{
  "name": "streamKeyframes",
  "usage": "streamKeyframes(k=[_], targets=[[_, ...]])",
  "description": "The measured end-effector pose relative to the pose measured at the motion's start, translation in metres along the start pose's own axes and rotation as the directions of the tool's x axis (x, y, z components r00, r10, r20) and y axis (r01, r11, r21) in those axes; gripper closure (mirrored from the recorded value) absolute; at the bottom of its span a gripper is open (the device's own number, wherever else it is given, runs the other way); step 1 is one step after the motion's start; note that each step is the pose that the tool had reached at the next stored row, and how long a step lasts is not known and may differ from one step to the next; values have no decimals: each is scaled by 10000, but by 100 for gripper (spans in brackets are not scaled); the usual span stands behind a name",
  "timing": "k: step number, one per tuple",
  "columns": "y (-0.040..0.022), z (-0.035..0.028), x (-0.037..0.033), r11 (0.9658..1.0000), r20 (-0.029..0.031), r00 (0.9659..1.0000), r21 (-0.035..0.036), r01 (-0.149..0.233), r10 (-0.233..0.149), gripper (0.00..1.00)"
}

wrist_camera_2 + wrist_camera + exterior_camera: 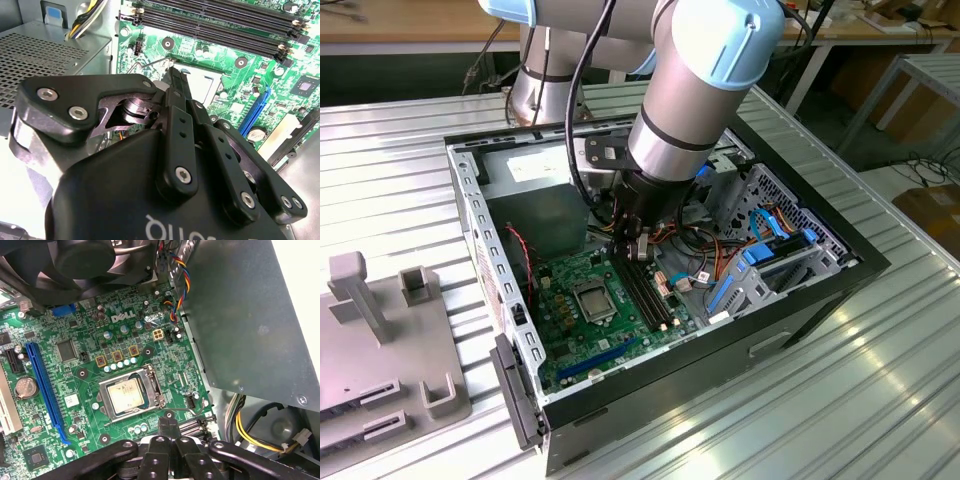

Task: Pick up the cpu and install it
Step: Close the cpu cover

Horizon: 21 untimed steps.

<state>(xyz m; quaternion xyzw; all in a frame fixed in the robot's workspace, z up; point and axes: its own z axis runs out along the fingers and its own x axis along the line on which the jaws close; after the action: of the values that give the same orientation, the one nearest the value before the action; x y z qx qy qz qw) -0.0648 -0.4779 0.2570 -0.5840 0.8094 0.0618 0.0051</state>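
Observation:
The cpu lies flat in its socket on the green motherboard, its silver-gold lid facing up inside the metal frame. In the exterior view the socket sits in the middle of the board inside the open computer case. My gripper hangs just above the board beside the socket's thin wire lever, with its black fingers pressed together and nothing between them. In the second wrist view the fingers cover part of the socket. The arm reaches down into the case, with the gripper just behind the socket.
A grey power supply box stands close beside the socket. Black memory slots, a blue expansion slot, a black fan and coloured cables surround the board. A grey fixture sits on the table at the exterior view's left.

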Motion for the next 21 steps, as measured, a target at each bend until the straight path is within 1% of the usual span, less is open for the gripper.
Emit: streamKeyframes(k=[6, 7, 8, 9, 11, 13, 14, 15, 18, 19, 21], targets=[[1, 0, 0, 10000, -2, 10000, 0, 0, 0, 89], [8, 2, 5, 10000, -7, 10000, 2, -1, 1, 89], [14, 5, 10, 10000, -27, 10000, 7, 7, -7, 89], [18, 6, 15, 10000, -92, 10000, 11, 9, -9, 89], [23, 11, 24, 10000, -246, 9997, 26, 8, -7, 89], [27, 15, 32, 10000, -349, 9994, 29, 12, -11, 89], [29, 18, 37, 10000, -384, 9993, 23, 19, -18, 89], [35, 22, 44, 10000, -410, 9992, 17, 31, -30, 89], [63, 39, 62, 10000, -452, 9990, 8, 73, -72, 89], [124, 60, 87, 10000, -456, 9989, 10, 79, -79, 89], [166, 74, 110, 10000, -459, 9989, 10, 94, -93, 89]])
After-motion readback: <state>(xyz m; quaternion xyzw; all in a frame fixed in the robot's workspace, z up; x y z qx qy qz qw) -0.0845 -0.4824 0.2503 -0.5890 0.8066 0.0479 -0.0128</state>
